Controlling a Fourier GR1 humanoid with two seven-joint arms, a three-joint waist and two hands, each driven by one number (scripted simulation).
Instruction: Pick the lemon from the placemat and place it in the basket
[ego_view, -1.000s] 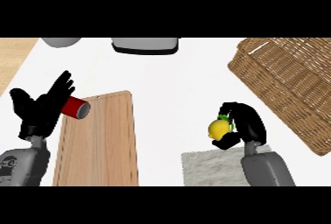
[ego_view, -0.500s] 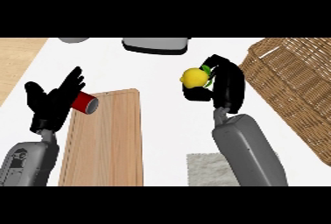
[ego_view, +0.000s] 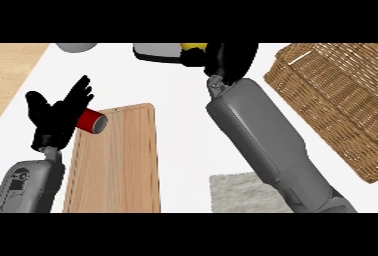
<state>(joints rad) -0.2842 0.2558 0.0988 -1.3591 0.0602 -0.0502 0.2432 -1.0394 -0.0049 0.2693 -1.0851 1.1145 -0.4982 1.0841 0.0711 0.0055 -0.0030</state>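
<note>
Right hand (ego_view: 230, 59) left of basket (ego_view: 332, 95) rim, bare counter between; fingers curled round lemon (ego_view: 193, 46). Left hand (ego_view: 57, 112) open.

One lemon (ego_view: 193, 46) in the right hand (ego_view: 230, 60); one basket (ego_view: 334, 95) right of it; one placemat (ego_view: 247, 192) below; one cutting board (ego_view: 118, 160), one red can (ego_view: 91, 121) by the left hand (ego_view: 55, 112)

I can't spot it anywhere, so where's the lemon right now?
At the head view's top edge, the lemon sits in the right hand, left of the basket.
</note>
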